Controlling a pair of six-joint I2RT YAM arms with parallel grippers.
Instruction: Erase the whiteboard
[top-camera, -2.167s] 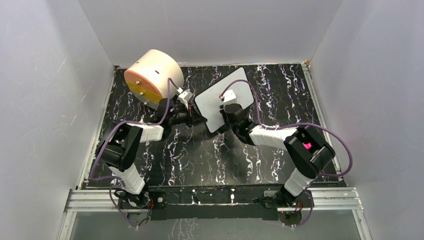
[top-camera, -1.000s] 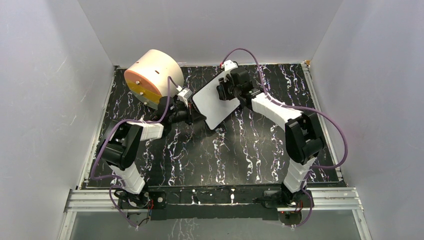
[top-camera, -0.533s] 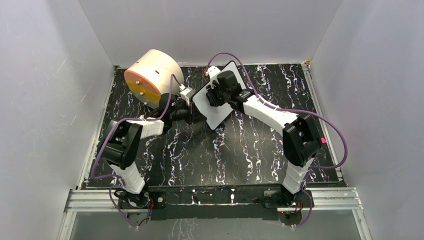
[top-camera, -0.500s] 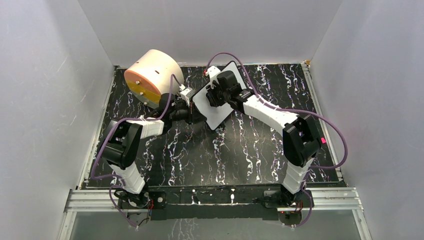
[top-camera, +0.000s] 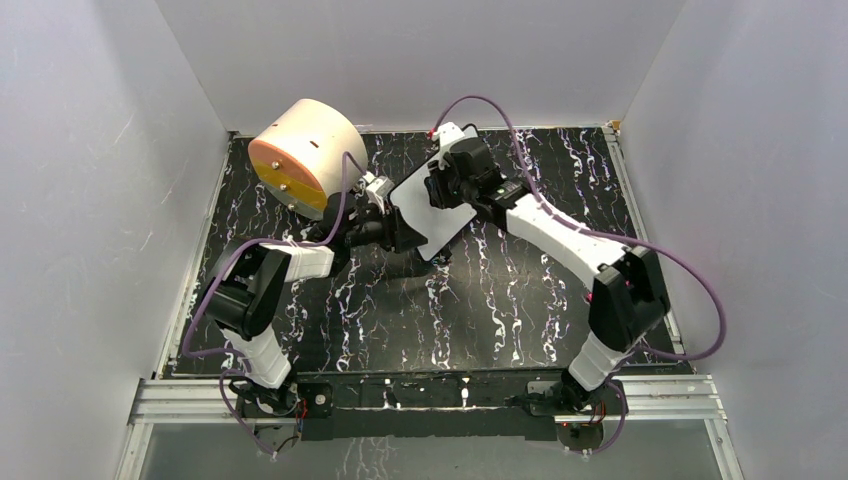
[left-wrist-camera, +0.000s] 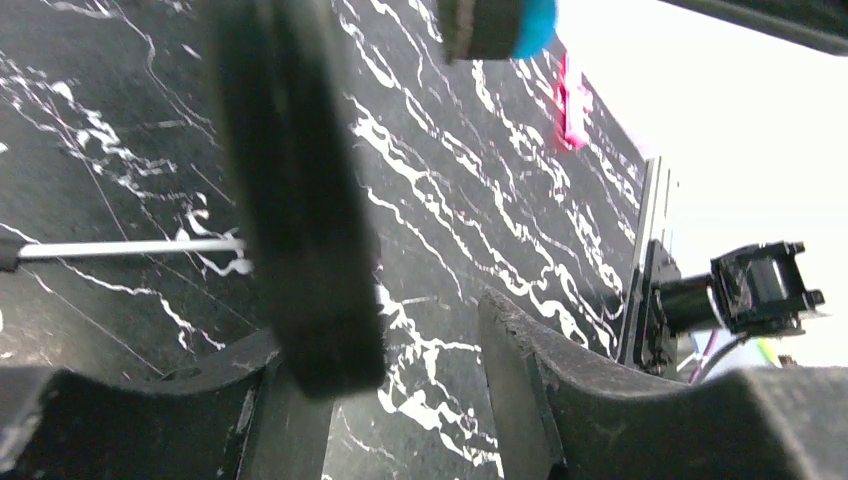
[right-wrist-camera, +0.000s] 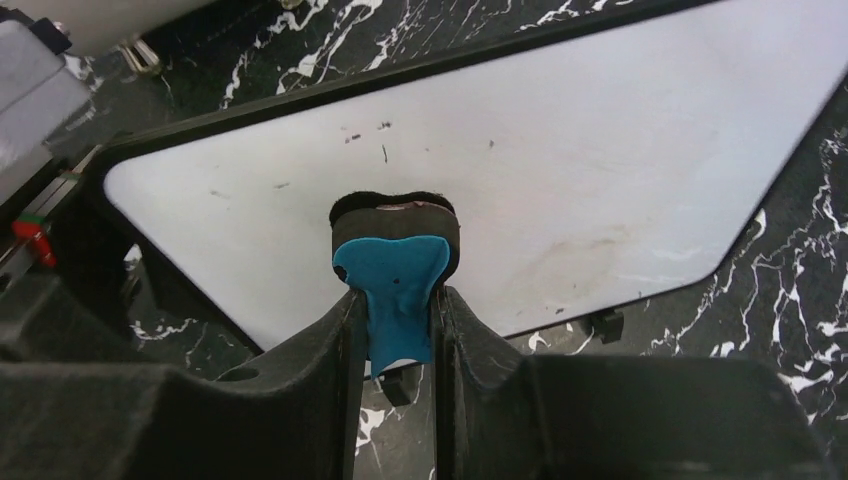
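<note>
The whiteboard (top-camera: 432, 226) lies slanted at the middle back of the black marble table. In the right wrist view it (right-wrist-camera: 560, 170) is white with a few small dark specks and a faint smudge. My right gripper (top-camera: 445, 187) (right-wrist-camera: 395, 300) is shut on a blue eraser (right-wrist-camera: 395, 260) whose black pad presses on the board. The eraser also shows at the top of the left wrist view (left-wrist-camera: 495, 22). My left gripper (top-camera: 398, 232) (left-wrist-camera: 385, 330) sits at the board's left edge. The blurred black edge (left-wrist-camera: 300, 200) lies against the left finger, with a gap to the right finger.
A large cream cylinder with an orange face (top-camera: 300, 150) stands at the back left, just behind the left arm. Grey walls close in the table on three sides. A metal rail (top-camera: 430, 395) runs along the near edge.
My right gripper swept the eraser from the board's middle to its far end, then left, and now back right. The board has turned and looks narrower. The left gripper stayed at its edge.
</note>
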